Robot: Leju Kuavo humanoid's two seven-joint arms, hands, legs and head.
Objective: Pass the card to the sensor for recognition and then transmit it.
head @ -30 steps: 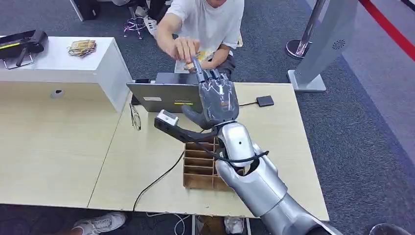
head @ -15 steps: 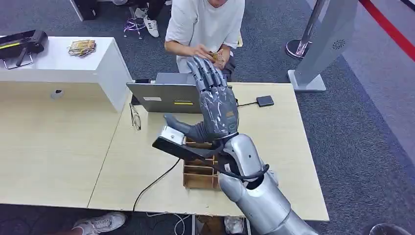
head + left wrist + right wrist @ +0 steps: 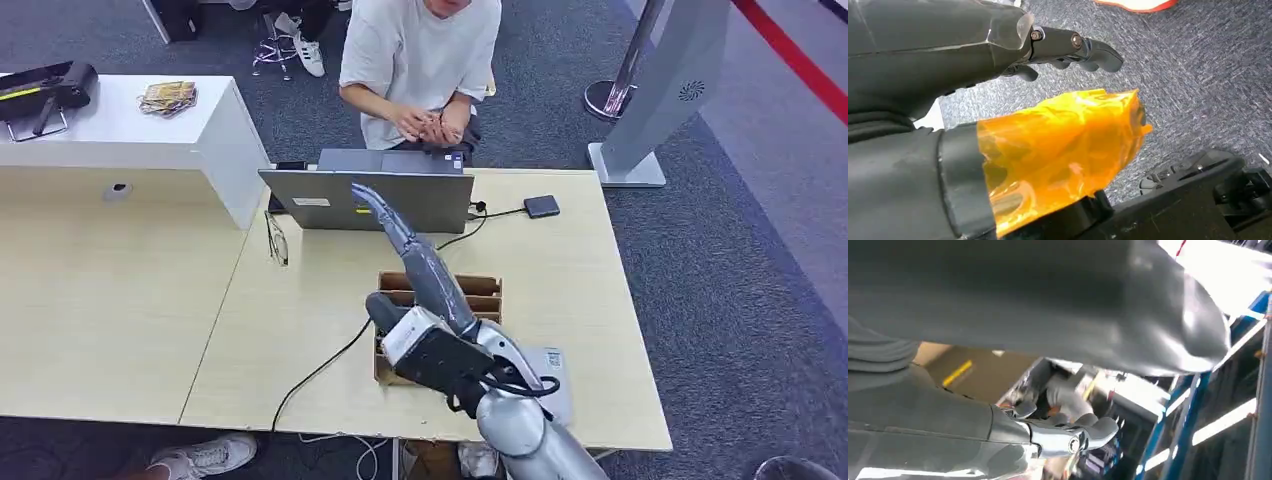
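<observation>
My right hand (image 3: 424, 272) hangs over the wooden compartment box (image 3: 487, 288), seen edge-on with its fingers stretched toward the laptop and nothing in it. In the right wrist view its fingers (image 3: 1068, 434) lie apart from the thick thumb, empty. A small black sensor pad (image 3: 541, 206) lies on the table's far right, on a cable. The person's hands (image 3: 430, 122) are together behind the laptop; I cannot make out the card in them. My left hand (image 3: 998, 100) hangs over grey carpet, its thumb wrapped in orange tape (image 3: 1063, 145), holding nothing.
An open grey laptop (image 3: 340, 200) stands at the table's far edge, with glasses (image 3: 276, 238) to its left. A black cable (image 3: 320, 368) runs off the front edge. A white flat item (image 3: 553, 366) lies by my right forearm. A white cabinet (image 3: 190, 140) stands at left.
The person took the card from my right fingertips and drew their hands back. My right arm has pulled back and risen a little, and the hand has turned edge-on over the box.
</observation>
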